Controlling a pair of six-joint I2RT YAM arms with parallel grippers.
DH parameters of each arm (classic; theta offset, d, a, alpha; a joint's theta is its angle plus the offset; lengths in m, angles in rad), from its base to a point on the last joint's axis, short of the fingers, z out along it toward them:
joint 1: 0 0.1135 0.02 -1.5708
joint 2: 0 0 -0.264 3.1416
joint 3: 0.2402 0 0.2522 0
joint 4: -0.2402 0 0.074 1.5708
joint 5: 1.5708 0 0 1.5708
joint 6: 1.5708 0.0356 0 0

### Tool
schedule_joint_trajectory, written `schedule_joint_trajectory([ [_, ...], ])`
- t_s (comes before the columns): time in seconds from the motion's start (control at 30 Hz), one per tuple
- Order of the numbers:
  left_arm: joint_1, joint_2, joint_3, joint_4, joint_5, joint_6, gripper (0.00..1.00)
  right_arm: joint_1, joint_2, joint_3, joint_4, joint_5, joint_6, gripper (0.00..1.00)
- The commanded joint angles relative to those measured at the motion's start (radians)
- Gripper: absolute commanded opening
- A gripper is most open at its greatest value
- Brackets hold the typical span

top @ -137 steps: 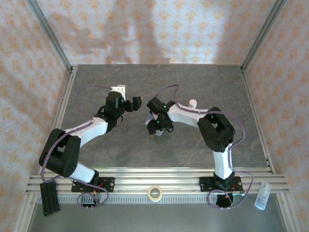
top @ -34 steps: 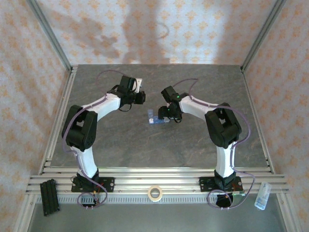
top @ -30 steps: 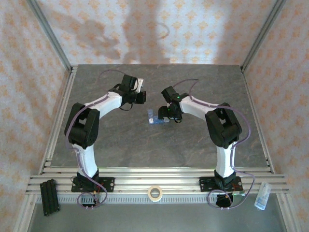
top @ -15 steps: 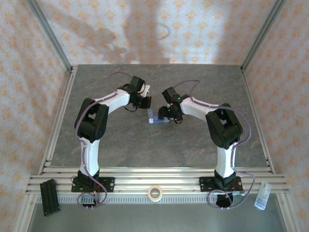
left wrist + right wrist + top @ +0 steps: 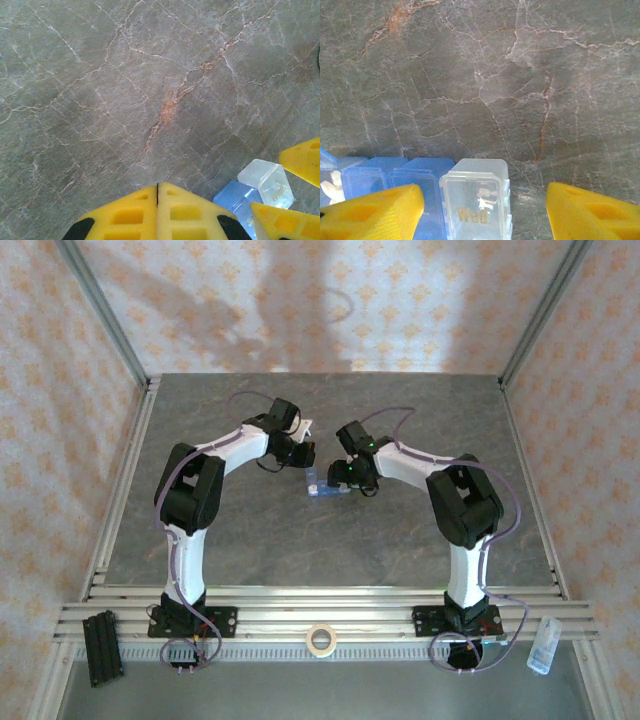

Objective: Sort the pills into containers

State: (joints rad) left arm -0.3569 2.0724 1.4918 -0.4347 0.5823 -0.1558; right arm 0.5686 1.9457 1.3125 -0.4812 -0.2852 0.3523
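Both arms reach forward and bend inward, so the wrists sit close together. Left arm (image 5: 235,445): jaws fully closed, yellow fingers (image 5: 125,216) pressed flat together. Right arm (image 5: 410,468): jaws parted, yellow fingers (image 5: 375,209) well apart and angled downward.

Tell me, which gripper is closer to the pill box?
Right. The right gripper hangs open over the pill box, a finger on either side of its clear end. The left gripper, shut, sits apart, off to the box's side.
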Motion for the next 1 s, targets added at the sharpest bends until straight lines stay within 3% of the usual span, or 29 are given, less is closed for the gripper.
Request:
schedule_joint_trajectory([
  [0.0,-0.013,-0.058,-0.004,-0.037,0.041,0.001,0.0,-0.003,0.032,-0.044,-0.043,0.044,0.017,0.67],
  [0.23,-0.013,-0.098,-0.044,0.0,0.003,-0.001,0.0,-0.002,0.035,-0.053,-0.034,0.041,0.022,0.67],
  [0.77,-0.019,-0.097,-0.052,-0.005,0.086,-0.011,0.0,-0.002,0.042,-0.05,-0.033,0.031,0.023,0.67],
  [0.97,-0.015,-0.11,-0.034,0.015,0.017,-0.021,0.0,-0.002,0.047,-0.047,-0.035,0.027,0.023,0.67],
])
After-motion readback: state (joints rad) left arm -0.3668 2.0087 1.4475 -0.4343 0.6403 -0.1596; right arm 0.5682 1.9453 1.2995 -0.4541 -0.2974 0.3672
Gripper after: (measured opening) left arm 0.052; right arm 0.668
